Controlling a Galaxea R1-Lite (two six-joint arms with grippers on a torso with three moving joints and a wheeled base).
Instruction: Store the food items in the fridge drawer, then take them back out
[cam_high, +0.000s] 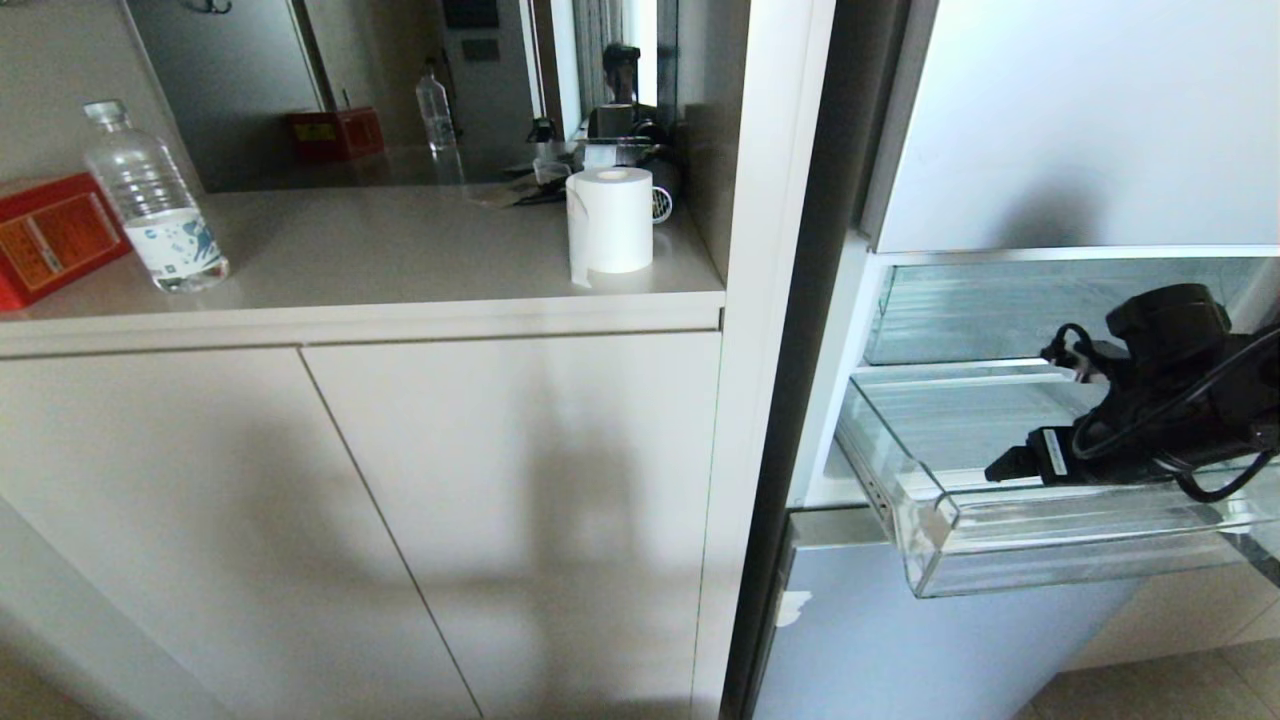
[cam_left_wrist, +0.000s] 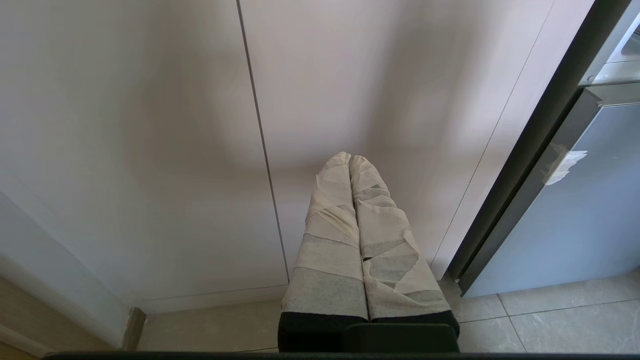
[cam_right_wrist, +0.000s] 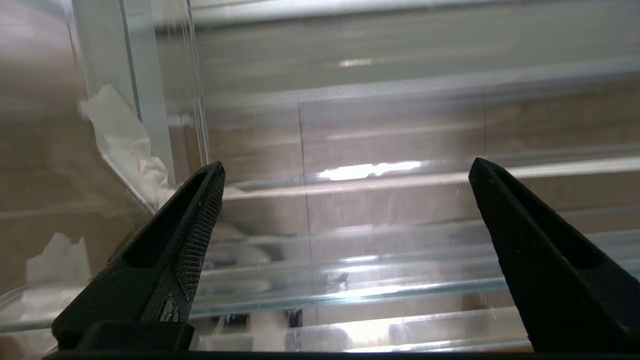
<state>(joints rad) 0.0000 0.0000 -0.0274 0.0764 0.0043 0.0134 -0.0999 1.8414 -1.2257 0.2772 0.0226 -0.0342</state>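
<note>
Two pincers: one working, one parked.
Right pincer (cam_right_wrist: 345, 172): black, jaws spread wide, nothing between them; sits low inside the fridge drawer, arm entering from the right in the head view.
Left pincer (cam_left_wrist: 350, 162): tape-wrapped fingers (cam_left_wrist: 330, 240) pressed together, empty; hangs in front of the pale cabinet doors (cam_left_wrist: 150, 125), near the floor tiles (cam_left_wrist: 550, 320), away from the fridge.
Fridge drawer (cam_high: 1050, 545): clear plastic, pulled out toward the near side, right part of the scene; ribbed floor, stepped front lip, beige tape scrap (cam_high: 937, 520) at its front left corner.
Clear bin (cam_high: 1000, 310): directly above the drawer, pushed in.
Food items: none visible in any view; can't tell where they are.
Desk (cam_high: 400, 270): left of the fridge; carries water bottle (cam_high: 155, 200) and red box (cam_high: 50, 235) at far left, white paper roll (cam_high: 610, 222) near the right end.
Fridge door (cam_high: 900, 640): pale blue, below the drawer, shut.
</note>
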